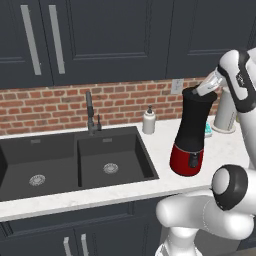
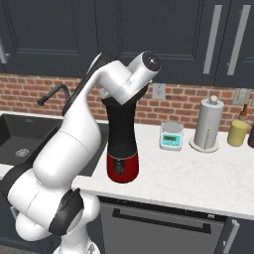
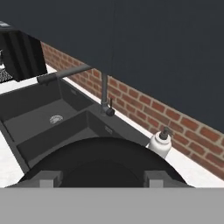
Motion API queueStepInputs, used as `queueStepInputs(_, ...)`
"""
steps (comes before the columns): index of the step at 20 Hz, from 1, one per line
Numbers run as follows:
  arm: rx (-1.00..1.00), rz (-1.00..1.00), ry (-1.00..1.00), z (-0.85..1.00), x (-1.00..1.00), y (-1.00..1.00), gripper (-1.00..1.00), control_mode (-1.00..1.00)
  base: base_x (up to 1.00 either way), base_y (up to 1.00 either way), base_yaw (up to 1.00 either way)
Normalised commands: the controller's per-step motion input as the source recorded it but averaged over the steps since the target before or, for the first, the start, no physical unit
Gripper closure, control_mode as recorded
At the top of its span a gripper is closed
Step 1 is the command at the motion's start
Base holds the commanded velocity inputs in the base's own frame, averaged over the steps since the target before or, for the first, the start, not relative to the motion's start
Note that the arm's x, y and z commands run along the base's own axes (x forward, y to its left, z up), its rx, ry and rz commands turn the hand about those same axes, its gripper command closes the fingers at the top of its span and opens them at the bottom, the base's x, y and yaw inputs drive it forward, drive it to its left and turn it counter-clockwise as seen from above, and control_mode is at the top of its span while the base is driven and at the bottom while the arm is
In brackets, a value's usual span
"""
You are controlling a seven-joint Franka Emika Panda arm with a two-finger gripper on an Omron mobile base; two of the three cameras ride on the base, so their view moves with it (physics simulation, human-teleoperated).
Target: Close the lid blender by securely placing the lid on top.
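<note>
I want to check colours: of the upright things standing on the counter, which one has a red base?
The blender: black jar on a glossy red base. The soap bottle is white, the paper towel holder grey.

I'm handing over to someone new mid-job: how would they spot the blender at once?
Find the double black sink; on the white counter just right of it stands the blender. It is a tall black jar on a glossy red base, unlike the small white soap bottle and pale paper-towel holder nearby.

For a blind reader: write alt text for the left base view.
A white robot arm reaches its gripper to the rim of a tall black blender with a red base, on a pale counter. To its left are a soap bottle, a dark double sink and a faucet, before a brick wall.
</note>
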Motion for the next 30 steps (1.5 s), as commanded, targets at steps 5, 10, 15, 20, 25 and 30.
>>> queueStepInputs(5, 0.00, 0.03, -0.04, -0.11, 0.00, 0.00, -1.00, -1.00, 0.00, 0.00, 0.00)
queueStepInputs(10, 0.00, 0.00, -0.06, -0.01, 0.00, 0.00, -1.00, -1.00, 0.00, 0.00, 0.00)
queueStepInputs(15, 0.00, 0.00, -0.01, -0.06, 0.00, 0.00, -1.00, -1.00, 0.00, 0.00, 0.00)
queueStepInputs(20, 0.00, 0.00, 0.00, -0.04, 0.00, 0.00, -1.00, -1.00, 0.00, 0.00, 0.00)
queueStepInputs(25, 0.00, 0.00, -0.01, 0.05, -0.07, -0.04, -1.00, -1.00, 0.00, 0.00, 0.00)
queueStepInputs(30, 0.00, 0.00, 0.00, 0.28, -0.45, -0.10, -1.00, -1.00, 0.00, 0.00, 0.00)
